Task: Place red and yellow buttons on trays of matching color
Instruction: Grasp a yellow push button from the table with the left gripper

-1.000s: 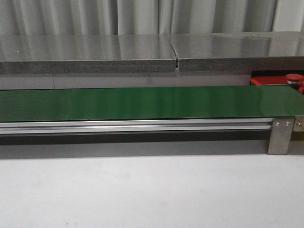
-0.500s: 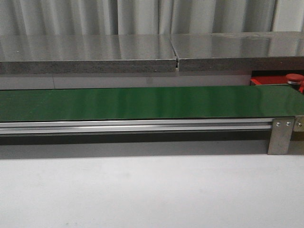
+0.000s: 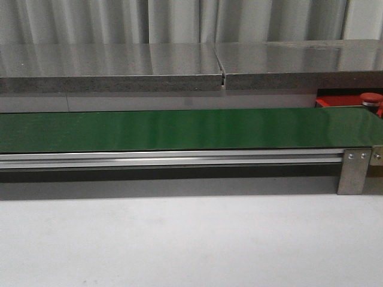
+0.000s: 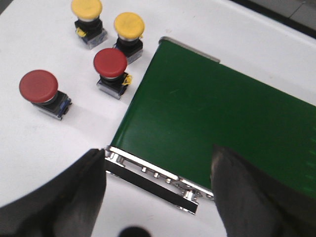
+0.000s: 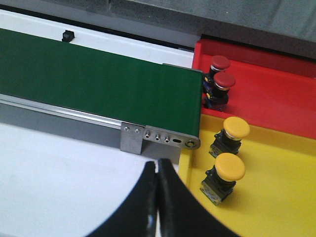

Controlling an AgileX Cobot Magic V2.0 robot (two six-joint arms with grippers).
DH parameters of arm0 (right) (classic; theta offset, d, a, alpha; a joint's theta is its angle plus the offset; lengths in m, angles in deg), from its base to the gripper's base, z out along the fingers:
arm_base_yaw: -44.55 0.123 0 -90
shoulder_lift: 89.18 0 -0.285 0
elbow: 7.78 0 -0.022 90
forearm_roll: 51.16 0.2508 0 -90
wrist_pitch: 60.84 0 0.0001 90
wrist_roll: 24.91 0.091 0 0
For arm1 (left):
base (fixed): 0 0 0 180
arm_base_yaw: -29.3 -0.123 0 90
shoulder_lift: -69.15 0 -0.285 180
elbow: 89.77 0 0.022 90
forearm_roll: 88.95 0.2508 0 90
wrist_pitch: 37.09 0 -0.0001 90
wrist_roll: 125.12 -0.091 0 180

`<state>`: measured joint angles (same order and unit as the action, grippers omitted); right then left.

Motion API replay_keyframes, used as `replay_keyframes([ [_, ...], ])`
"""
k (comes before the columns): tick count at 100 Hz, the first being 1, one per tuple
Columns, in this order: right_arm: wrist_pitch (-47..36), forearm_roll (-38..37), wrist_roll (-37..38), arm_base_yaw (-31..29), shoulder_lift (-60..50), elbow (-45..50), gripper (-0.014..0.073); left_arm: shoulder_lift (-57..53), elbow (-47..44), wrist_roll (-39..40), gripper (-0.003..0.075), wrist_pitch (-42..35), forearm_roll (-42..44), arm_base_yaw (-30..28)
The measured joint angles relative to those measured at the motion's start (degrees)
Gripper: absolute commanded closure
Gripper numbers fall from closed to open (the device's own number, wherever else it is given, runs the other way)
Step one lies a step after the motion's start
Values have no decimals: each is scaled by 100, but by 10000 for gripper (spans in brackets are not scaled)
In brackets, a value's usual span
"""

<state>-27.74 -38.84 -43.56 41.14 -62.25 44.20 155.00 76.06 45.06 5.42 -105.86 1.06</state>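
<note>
In the left wrist view, two red buttons (image 4: 110, 63) (image 4: 38, 86) and two yellow buttons (image 4: 129, 25) (image 4: 86, 8) stand on the white table beside the end of the green belt (image 4: 212, 118). My left gripper (image 4: 158, 173) hangs open above the belt's end, nothing between its fingers. In the right wrist view, two red buttons (image 5: 224, 81) (image 5: 220, 62) stand in the red tray (image 5: 276, 98) and two yellow buttons (image 5: 236, 128) (image 5: 230, 167) in the yellow tray (image 5: 276, 197). My right gripper (image 5: 157, 165) is shut and empty over the white table, beside the yellow tray.
The front view shows the green conveyor belt (image 3: 179, 128) on its aluminium frame (image 3: 353, 170), a grey shelf (image 3: 179, 66) behind, and white table (image 3: 179, 245) in front. A red button (image 3: 370, 97) and the red tray (image 3: 335, 101) peek in at the far right.
</note>
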Motion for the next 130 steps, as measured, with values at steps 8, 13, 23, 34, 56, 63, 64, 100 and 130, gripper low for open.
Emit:
replay_keyframes([
  [8,0,0,0,0,0,0,662,558,427,60,261,251,0,-145],
  [13,0,0,0,0,0,0,662,876,711,101,261,322,0,-222],
  [23,0,0,0,0,0,0,662,1488,1337,291,261,374,0,-364],
  [34,0,0,0,0,0,0,662,2170,1970,486,261,460,0,-447],
  [56,2,0,0,0,0,0,662,3464,3290,808,261,760,0,-483],
  [63,12,0,0,0,0,0,662,3831,3668,900,261,785,0,-483],
  [64,12,0,0,0,0,0,662,3898,3704,910,261,797,0,-483],
  [100,12,0,0,0,0,0,662,4993,4860,1601,261,821,-8,-483],
  [130,12,0,0,0,0,0,662,5332,4920,1777,261,696,-44,-483],
])
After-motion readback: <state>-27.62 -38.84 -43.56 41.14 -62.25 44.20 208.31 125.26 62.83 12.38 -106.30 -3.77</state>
